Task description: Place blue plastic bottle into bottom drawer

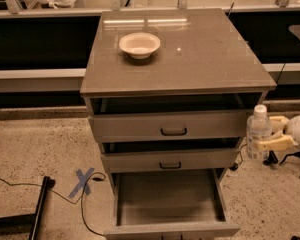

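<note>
The blue plastic bottle [258, 132], clear with a white cap, stands upright in the air to the right of the cabinet, level with the two upper drawers. My gripper [266, 135] reaches in from the right edge and is shut on the bottle around its middle. The bottom drawer [169, 200] is pulled wide open below, its grey tray bare, down and to the left of the bottle.
A cream bowl [139, 44] sits on the cabinet top [200, 59]. The two upper drawers [173, 126] with dark handles stand slightly open. A blue tape cross [83, 182] and a black cable [20, 186] lie on the speckled floor at left. Black stand legs [292, 159] at right.
</note>
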`<state>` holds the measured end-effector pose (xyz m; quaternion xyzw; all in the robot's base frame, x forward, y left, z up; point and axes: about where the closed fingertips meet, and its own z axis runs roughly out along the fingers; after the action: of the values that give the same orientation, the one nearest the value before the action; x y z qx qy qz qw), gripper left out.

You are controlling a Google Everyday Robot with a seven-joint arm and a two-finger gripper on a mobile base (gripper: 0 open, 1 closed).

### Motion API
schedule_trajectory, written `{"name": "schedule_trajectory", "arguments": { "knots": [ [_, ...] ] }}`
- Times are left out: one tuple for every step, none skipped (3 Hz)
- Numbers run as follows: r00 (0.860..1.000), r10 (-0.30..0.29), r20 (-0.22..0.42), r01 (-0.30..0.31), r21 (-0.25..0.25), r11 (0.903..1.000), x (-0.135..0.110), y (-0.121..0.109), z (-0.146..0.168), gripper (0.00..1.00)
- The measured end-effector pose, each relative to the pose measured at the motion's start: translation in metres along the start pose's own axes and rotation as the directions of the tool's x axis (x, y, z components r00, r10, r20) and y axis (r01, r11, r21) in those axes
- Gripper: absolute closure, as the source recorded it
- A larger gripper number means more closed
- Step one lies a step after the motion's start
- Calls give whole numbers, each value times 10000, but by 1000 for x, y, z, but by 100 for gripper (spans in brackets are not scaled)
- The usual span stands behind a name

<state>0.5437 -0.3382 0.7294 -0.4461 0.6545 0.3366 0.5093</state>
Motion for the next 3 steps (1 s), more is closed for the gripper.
{"name": "schedule_trajectory", "arguments": {
  "knots": [
    [9999,71,154,-66,-319,9995,10,6,6,100],
    [9995,309,111,-304,-434,9986,25,3,17,100],
    [9917,247,1260,-177,-557,9983,56,-3,40,100]
  ]
}}
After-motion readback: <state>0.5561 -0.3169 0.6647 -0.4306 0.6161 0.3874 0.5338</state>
